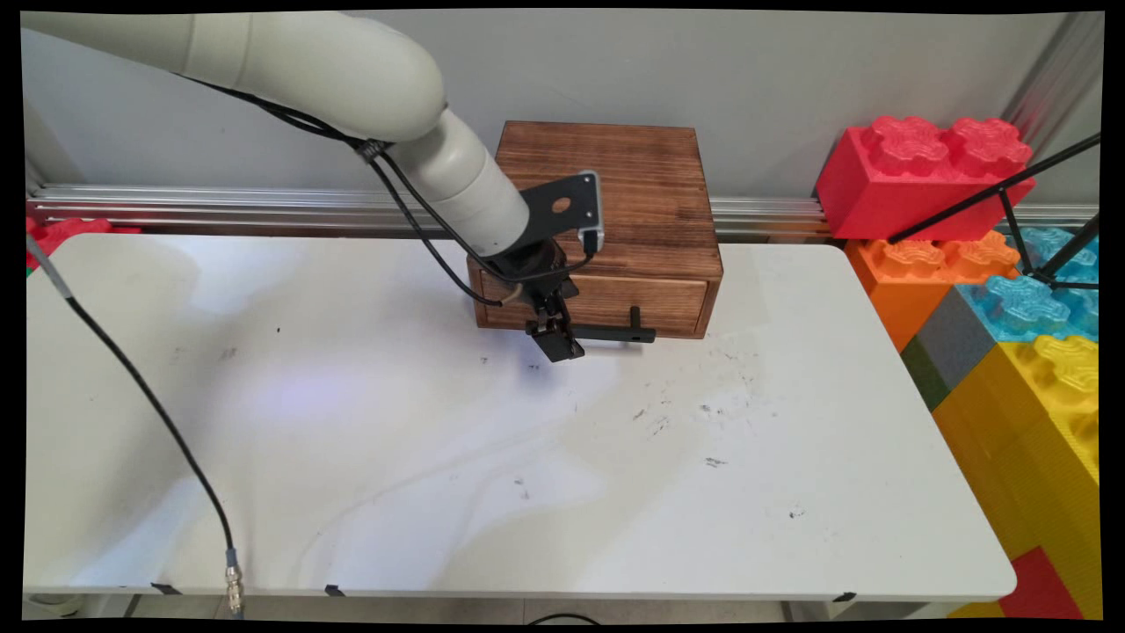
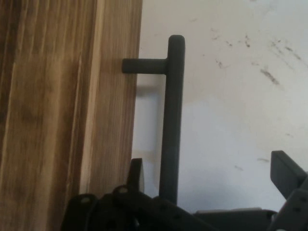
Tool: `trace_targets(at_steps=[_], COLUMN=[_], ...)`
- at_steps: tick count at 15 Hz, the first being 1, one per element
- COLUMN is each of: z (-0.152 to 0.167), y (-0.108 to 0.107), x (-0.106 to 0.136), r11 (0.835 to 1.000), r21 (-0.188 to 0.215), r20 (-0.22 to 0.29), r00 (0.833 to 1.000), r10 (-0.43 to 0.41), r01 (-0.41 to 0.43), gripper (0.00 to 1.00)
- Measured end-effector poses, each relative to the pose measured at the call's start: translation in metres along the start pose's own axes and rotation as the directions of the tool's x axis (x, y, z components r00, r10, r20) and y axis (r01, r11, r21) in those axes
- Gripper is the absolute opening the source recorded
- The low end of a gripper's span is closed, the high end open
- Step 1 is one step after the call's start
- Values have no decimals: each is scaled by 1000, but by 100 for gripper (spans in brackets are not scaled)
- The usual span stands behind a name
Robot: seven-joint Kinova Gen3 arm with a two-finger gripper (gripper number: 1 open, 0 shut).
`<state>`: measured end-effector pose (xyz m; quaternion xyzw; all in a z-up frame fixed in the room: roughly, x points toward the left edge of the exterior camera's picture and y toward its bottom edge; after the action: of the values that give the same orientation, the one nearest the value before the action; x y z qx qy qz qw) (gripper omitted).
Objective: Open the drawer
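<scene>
We are seeing the white table [image 1: 527, 457] carrying a wooden drawer box [image 1: 615, 202] at its far edge, and the hand [image 1: 555, 338] is hanging wide open around the left end of the drawer's black bar handle [image 2: 172, 120], gripping nothing.

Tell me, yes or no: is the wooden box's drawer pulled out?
No. In the main view the drawer front sits flush with the brown wooden box, only its black bar handle standing out beside the gripper.

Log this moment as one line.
gripper: open, straddling handle | handle: black bar on drawer front | wooden drawer box: on white table
</scene>
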<state>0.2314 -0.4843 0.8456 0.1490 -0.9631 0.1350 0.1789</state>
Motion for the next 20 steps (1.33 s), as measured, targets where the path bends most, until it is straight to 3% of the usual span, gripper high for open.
trace_targets(at_steps=[7, 20], z=[29, 66], y=[2, 1], x=[5, 6], r11=[995, 984], r21=[-37, -47], r20=[15, 21], r00=[996, 985], r10=[90, 173], r01=[-89, -172], gripper=[100, 100])
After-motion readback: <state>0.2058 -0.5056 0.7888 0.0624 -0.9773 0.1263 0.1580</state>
